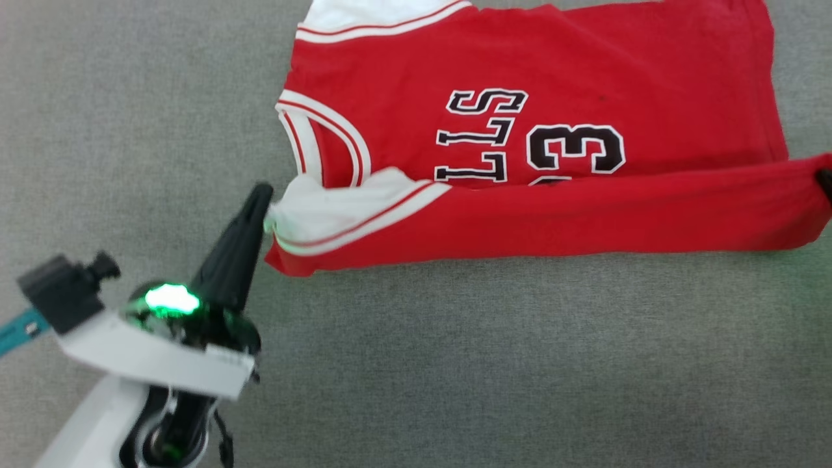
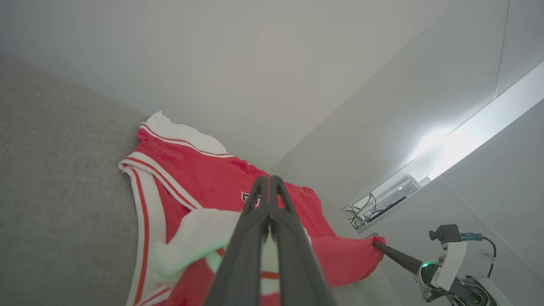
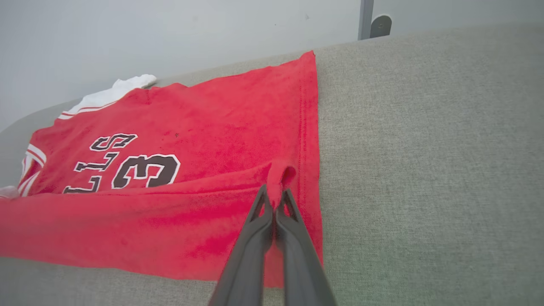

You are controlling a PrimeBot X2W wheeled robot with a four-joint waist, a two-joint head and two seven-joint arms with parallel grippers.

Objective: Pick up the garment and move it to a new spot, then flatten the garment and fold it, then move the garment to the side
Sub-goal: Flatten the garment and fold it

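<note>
With the garment (image 1: 403, 84) spread at the far side of the grey surface (image 1: 455, 357), and the left gripper (image 1: 261, 195) and right gripper (image 3: 275, 199) both clamped on its near edge, the fold looks in hand; next, that edge needs releasing.

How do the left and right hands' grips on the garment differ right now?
Left hand pinches the garment's white sleeve beside the neckline; right hand pinches red fabric by the bottom hem. Left hand's cloth is bunched loosely; right hand's is drawn into a small raised fold. Both are shut on the same near edge, folded partly over the lettering.
</note>
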